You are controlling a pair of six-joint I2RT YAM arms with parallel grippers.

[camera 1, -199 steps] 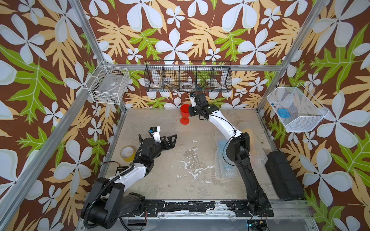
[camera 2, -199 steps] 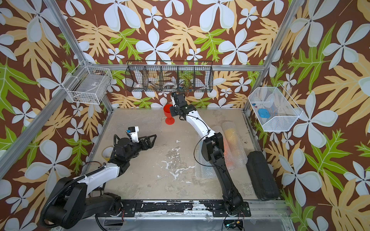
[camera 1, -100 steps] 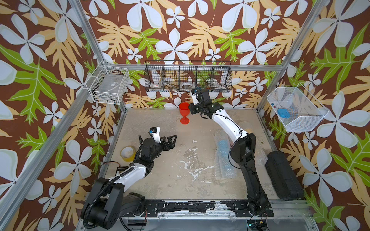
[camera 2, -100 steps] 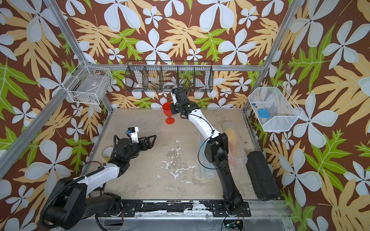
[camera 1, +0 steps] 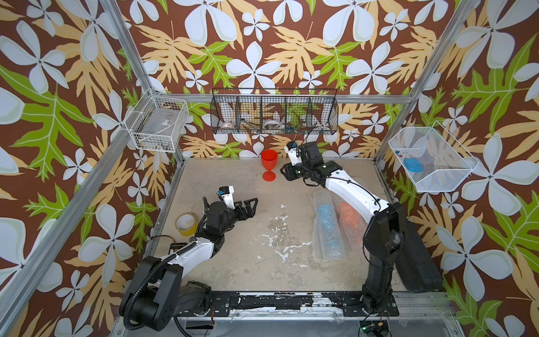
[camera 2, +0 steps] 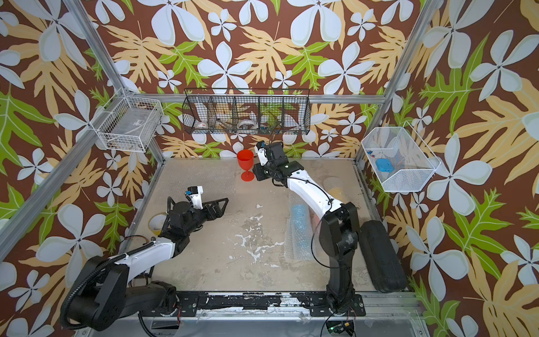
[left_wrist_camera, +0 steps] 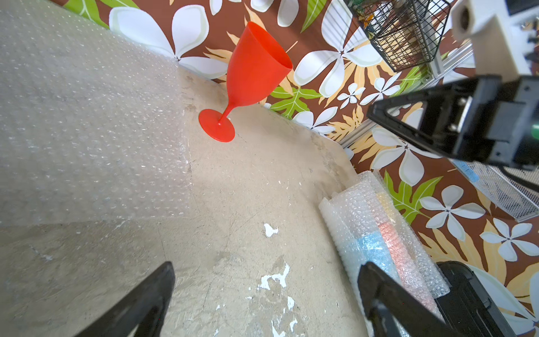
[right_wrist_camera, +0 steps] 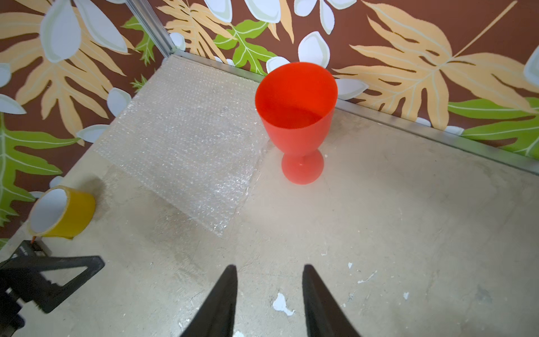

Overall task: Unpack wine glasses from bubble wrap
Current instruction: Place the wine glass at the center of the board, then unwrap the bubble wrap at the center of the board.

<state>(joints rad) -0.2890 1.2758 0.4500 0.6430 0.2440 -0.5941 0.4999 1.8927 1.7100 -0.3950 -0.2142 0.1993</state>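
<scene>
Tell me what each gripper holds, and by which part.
Nothing is held. The right gripper is open and empty, clear of the red wine glass standing by itself; the left gripper is open and empty too.

Brown floral wallpaper (camera 1: 291,35), worn beige tabletop (camera 1: 262,262), aluminium frame (camera 1: 125,38), black wire basket (camera 1: 274,113), white baskets (camera 1: 159,124) (camera 1: 431,159)

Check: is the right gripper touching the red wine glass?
Apart. In the right wrist view, bare table separates the right gripper from the foot of the red wine glass.
</scene>
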